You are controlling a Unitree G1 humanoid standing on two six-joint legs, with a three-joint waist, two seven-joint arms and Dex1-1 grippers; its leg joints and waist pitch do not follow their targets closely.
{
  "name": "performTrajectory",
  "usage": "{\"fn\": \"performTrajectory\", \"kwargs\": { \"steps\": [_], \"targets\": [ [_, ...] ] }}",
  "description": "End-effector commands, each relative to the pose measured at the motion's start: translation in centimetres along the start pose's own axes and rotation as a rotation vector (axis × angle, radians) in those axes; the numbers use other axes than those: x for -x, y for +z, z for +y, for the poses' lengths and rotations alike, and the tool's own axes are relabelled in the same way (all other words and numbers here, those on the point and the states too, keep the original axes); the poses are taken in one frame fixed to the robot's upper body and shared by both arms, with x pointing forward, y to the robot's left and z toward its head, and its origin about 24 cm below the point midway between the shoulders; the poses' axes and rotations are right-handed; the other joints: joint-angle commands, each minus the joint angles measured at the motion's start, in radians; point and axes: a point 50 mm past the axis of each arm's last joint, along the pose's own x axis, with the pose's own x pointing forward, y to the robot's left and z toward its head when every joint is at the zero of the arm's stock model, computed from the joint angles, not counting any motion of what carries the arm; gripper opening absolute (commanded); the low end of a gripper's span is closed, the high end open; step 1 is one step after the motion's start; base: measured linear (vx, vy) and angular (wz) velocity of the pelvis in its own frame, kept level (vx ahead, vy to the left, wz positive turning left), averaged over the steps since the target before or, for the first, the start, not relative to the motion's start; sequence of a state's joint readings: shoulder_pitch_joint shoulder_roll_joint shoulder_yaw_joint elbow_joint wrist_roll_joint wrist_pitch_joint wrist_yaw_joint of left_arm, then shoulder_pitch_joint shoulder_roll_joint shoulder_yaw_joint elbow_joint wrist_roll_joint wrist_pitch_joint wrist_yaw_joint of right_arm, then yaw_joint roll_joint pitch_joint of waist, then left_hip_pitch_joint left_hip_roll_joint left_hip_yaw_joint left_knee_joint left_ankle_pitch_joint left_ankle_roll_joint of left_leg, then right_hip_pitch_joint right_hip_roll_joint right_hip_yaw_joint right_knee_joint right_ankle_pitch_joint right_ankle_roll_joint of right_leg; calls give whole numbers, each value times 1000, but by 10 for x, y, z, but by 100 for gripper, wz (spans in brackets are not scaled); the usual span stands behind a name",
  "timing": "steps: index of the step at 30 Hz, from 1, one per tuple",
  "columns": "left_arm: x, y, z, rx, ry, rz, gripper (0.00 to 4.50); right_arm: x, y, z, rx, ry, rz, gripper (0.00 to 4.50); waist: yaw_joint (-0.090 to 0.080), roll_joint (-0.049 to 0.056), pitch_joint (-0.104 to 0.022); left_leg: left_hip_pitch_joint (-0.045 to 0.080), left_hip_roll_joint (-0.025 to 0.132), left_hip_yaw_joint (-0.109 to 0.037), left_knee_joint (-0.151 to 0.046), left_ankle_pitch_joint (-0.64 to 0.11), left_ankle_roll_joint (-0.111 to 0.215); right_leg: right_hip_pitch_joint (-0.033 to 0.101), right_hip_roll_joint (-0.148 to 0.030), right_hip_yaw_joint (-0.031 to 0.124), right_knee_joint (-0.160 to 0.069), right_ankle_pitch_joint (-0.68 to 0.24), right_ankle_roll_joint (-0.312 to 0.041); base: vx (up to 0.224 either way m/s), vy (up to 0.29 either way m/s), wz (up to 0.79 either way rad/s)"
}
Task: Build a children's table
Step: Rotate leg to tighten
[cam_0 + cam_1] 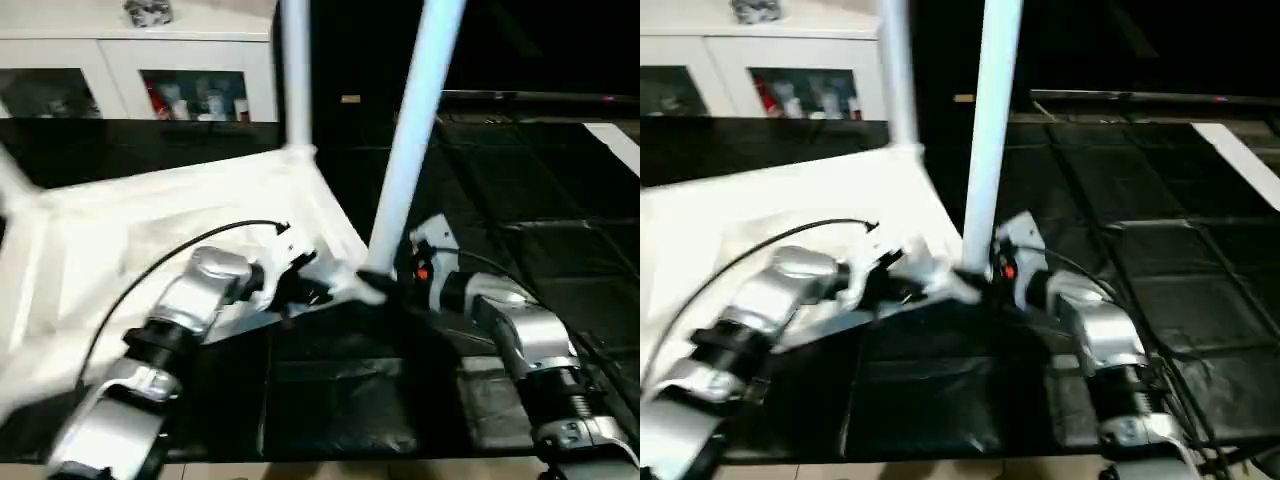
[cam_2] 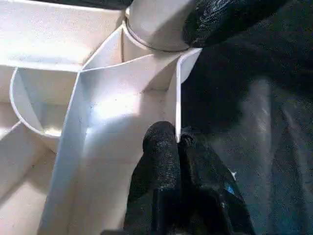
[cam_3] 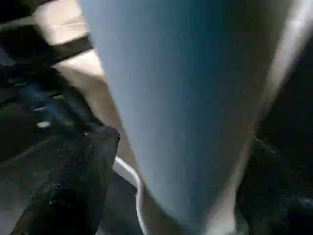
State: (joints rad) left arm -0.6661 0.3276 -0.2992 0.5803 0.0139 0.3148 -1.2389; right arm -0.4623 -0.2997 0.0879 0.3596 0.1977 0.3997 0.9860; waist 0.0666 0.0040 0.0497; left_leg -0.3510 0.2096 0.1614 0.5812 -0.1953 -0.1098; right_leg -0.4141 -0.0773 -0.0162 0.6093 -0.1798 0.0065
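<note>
Presently, the white plastic rectangular tabletop (image 1: 150, 250) is lying underside up on the black mat (image 1: 340, 400), a white cabinet with glass doors (image 1: 150, 80) behind it. The left gripper (image 2: 178, 147) is pinching the tabletop's thin near rim, fingers closed on it, steadying the corner. One white tubular leg (image 1: 295, 70) is standing seated in the far corner socket. The right gripper (image 1: 385, 280) is clamping the base of a second white tubular leg (image 1: 415, 130), which is leaning slightly at the near corner. Advisably, the leg should be brought upright over its socket before pressing down, the rim grip kept firm.
</note>
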Motion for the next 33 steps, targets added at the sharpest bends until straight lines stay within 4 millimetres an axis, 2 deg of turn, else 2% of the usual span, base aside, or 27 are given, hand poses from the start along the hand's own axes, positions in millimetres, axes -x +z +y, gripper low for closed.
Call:
{"fn": "performTrajectory", "kwargs": {
  "steps": [1, 3, 4, 7, 9, 10, 11, 13, 14, 15, 18, 21, 23, 24, 27, 28, 31, 33],
  "targets": [
    [1, 10, -6, -102, -110, 2, 0, 10, 1, 4, 3, 113, 8, 402, 4, 6, -64, 0, 5, 16, -63, -170, 56, 62, -31, 17, -62, -69, -277, 0, 0, 0],
    [4, 10, -8, -119, -148, 5, 0, 14, 2, 3, 16, 140, 16, 413, 9, 7, -63, 0, 6, 16, -62, -166, 57, 62, -31, 16, -59, -58, -283, 0, 0, 0],
    [6, 9, -10, -129, -179, 12, 0, 16, 3, 2, 31, 148, 25, 439, 14, 4, -64, 0, 6, 18, -60, -159, 56, 62, -31, 17, -58, -53, -284, 0, 0, 0],
    [10, 4, -14, -145, -240, 48, 0, 19, 5, -2, 88, 150, 32, 447, 21, -4, -63, -2, 5, 19, -60, -155, 50, 61, -34, 17, -58, -74, -278, 0, 0, 0],
    [12, 2, -16, -159, -273, 67, 0, 20, 8, -2, 109, 179, 30, 447, 22, 0, -63, -1, 7, 18, -62, -165, 45, 59, -35, 17, -59, -105, -271, 0, 0, 0],
    [12, 2, -17, -163, -285, 73, 0, 21, 8, -1, 111, 201, 30, 447, 21, -8, -62, -2, 7, 19, -62, -166, 46, 60, -34, 17, -59, -109, -269, 0, 0, 0],
    [13, 2, -18, -171, -301, 77, 0, 22, 8, 1, 106, 240, 36, 447, 24, -2, -63, 0, 8, 18, -62, -163, 45, 58, -35, 17, -57, -106, -270, 0, 0, 0],
    [13, 2, -19, -179, -311, 80, 0, 24, 6, 3, 94, 284, 54, 447, 25, -2, -63, -1, 8, 19, -60, -154, 49, 58, -33, 16, -56, -82, -277, 0, 0, 0],
    [14, 2, -19, -183, -315, 82, 0, 25, 5, 3, 89, 301, 63, 419, 27, -3, -64, -1, 8, 19, -59, -148, 55, 60, -33, 16, -54, -67, -281, 0, 0, 0],
    [13, 1, -19, -185, -317, 83, 0, 26, 4, 4, 87, 313, 68, 419, 29, 0, -64, -3, 7, 19, -58, -143, 58, 60, -34, 16, -53, -62, -283, 0, 0, 0],
    [13, 0, -21, -188, -326, 88, 0, 27, 2, 4, 76, 334, 76, 400, 30, -2, -65, -5, 6, 18, -58, -142, 57, 62, -35, 16, -54, -69, -281, 0, 0, 0],
    [13, 0, -22, -191, -329, 91, 0, 27, 1, 5, 67, 349, 71, 368, 31, 2, -65, -3, 6, 18, -58, -147, 52, 60, -34, 15, -54, -78, -282, 0, 0, 0],
    [13, 0, -22, -191, -328, 92, 0, 27, 1, 6, 60, 361, 67, 365, 31, 1, -65, -3, 7, 17, -59, -148, 50, 62, -34, 14, -54, -75, -283, 0, 0, 0],
    [13, 0, -22, -192, -325, 93, 0, 26, 1, 7, 55, 372, 65, 341, 31, 1, -65, -3, 7, 18, -59, -151, 50, 61, -34, 14, -54, -75, -284, 0, 0, 0],
    [13, 0, -21, -190, -318, 93, 0, 25, 0, 7, 45, 391, 70, 324, 33, -6, -66, -4, 7, 18, -57, -133, 57, 62, -34, 14, -51, -61, -288, 0, 0, 0],
    [14, 0, -21, -190, -317, 93, 0, 25, 0, 7, 44, 393, 71, 313, 32, -5, -66, -4, 7, 18, -57, -131, 58, 62, -34, 14, -51, -61, -288, 0, 0, 0],
    [16, -3, -20, -182, -304, 97, 0, 21, 1, 9, 33, 415, 70, 286, 32, -13, -66, -6, 7, 19, -56, -118, 65, 62, -35, 14, -51, -68, -283, 0, 0, 0],
    [17, -5, -20, -173, -296, 97, 0, 20, 1, 10, 29, 424, 73, 269, 33, -11, -65, -5, 7, 19, -57, -123, 64, 61, -35, 14, -52, -83, -281, 0, 0, 0]
  ]
}}
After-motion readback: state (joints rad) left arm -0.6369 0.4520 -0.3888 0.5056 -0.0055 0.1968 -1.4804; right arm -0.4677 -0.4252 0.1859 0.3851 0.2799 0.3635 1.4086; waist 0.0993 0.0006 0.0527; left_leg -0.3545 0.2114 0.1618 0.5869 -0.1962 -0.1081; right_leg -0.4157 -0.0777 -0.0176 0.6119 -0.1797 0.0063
